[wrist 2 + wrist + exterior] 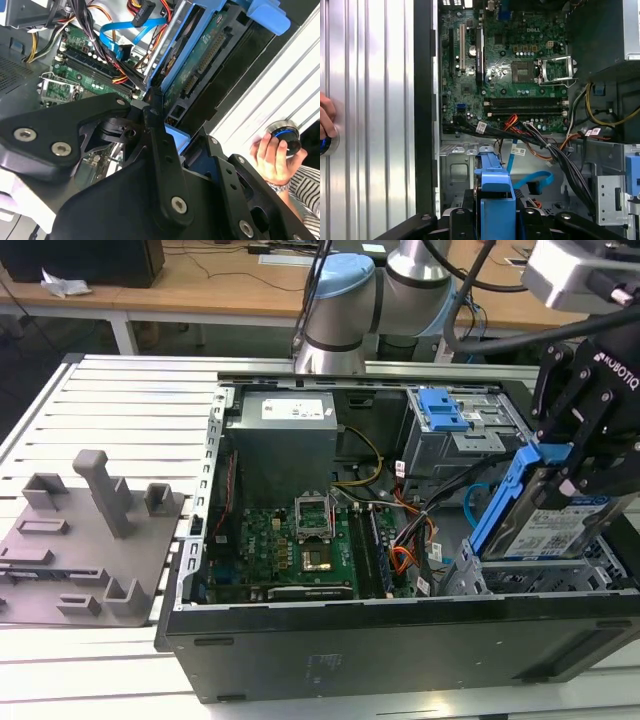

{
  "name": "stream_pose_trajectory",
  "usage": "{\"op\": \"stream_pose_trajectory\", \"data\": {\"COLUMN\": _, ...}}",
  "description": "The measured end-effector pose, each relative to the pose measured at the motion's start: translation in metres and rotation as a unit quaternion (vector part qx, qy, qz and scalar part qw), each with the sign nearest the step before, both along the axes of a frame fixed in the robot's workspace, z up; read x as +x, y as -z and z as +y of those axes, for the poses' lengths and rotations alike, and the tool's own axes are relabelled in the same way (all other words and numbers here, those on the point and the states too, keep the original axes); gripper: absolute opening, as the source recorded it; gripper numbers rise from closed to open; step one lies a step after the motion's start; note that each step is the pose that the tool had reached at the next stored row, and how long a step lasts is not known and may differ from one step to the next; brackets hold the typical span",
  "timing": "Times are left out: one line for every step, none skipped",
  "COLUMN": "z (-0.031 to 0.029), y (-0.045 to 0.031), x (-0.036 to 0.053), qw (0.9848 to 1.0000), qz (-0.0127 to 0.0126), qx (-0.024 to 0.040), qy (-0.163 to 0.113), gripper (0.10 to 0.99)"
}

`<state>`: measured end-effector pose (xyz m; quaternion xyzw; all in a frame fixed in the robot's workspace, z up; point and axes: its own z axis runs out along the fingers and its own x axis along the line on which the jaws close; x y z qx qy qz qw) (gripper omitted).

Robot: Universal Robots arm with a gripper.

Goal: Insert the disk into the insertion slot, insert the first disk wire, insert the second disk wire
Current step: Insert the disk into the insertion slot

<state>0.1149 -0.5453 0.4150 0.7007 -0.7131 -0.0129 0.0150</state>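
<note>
Your gripper (565, 468) jaws pinch the disk (560, 528), which you hold tilted just above the insertion slot (462, 576).

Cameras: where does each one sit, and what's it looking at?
Exterior view: off the arm, high up, looking down into the open case; it shows the arm and its pincer gripping the disk.
First wrist view: rides on the arm, looking past the disk's blue frame at the motherboard; pincer links show.
Second wrist view: rides on the arm, looking along the black pincer links at the disk and the blue cable.
Shared: both wrist views show the blue cable, the motherboard and a person's hand on a knob.
</note>
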Motion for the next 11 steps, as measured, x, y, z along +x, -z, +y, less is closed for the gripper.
{"op": "stream_pose_trajectory", "data": {"z": 0.0000, "y": 0.0014, "x": 0.0000, "qw": 1.0000, "qz": 0.0000, "qx": 0.0000, "qy": 0.000, "gripper": 0.365}}
{"op": "stream_pose_trajectory", "data": {"z": 0.0000, "y": 0.0028, "x": 0.0000, "qw": 1.0000, "qz": 0.0000, "qx": 0.0000, "qy": 0.000, "gripper": 0.365}}
{"op": "stream_pose_trajectory", "data": {"z": 0.0000, "y": 0.0041, "x": 0.0000, "qw": 1.0000, "qz": 0.0000, "qx": 0.0001, "qy": 0.000, "gripper": 0.365}}
{"op": "stream_pose_trajectory", "data": {"z": 0.0000, "y": 0.0061, "x": 0.0000, "qw": 1.0000, "qz": 0.0000, "qx": 0.0000, "qy": 0.000, "gripper": 0.365}}
{"op": "stream_pose_trajectory", "data": {"z": 0.0000, "y": 0.0072, "x": 0.0000, "qw": 1.0000, "qz": 0.0000, "qx": 0.0000, "qy": 0.000, "gripper": 0.365}}
{"op": "stream_pose_trajectory", "data": {"z": 0.0000, "y": 0.0081, "x": 0.0000, "qw": 1.0000, "qz": 0.0000, "qx": 0.0000, "qy": 0.000, "gripper": 0.365}}
{"op": "stream_pose_trajectory", "data": {"z": 0.0000, "y": 0.0083, "x": 0.0000, "qw": 1.0000, "qz": 0.0000, "qx": 0.0000, "qy": 0.000, "gripper": 0.365}}
{"op": "stream_pose_trajectory", "data": {"z": 0.0000, "y": 0.0083, "x": 0.0000, "qw": 1.0000, "qz": 0.0000, "qx": -0.0001, "qy": 0.000, "gripper": 0.365}}
{"op": "stream_pose_trajectory", "data": {"z": 0.0000, "y": 0.0083, "x": 0.0000, "qw": 1.0000, "qz": 0.0000, "qx": -0.0001, "qy": 0.000, "gripper": 0.365}}
{"op": "stream_pose_trajectory", "data": {"z": 0.0000, "y": 0.0084, "x": 0.0000, "qw": 1.0000, "qz": 0.0000, "qx": -0.0001, "qy": 0.000, "gripper": 0.365}}
{"op": "stream_pose_trajectory", "data": {"z": 0.0000, "y": 0.0085, "x": 0.0000, "qw": 1.0000, "qz": 0.0000, "qx": 0.0000, "qy": 0.000, "gripper": 0.365}}
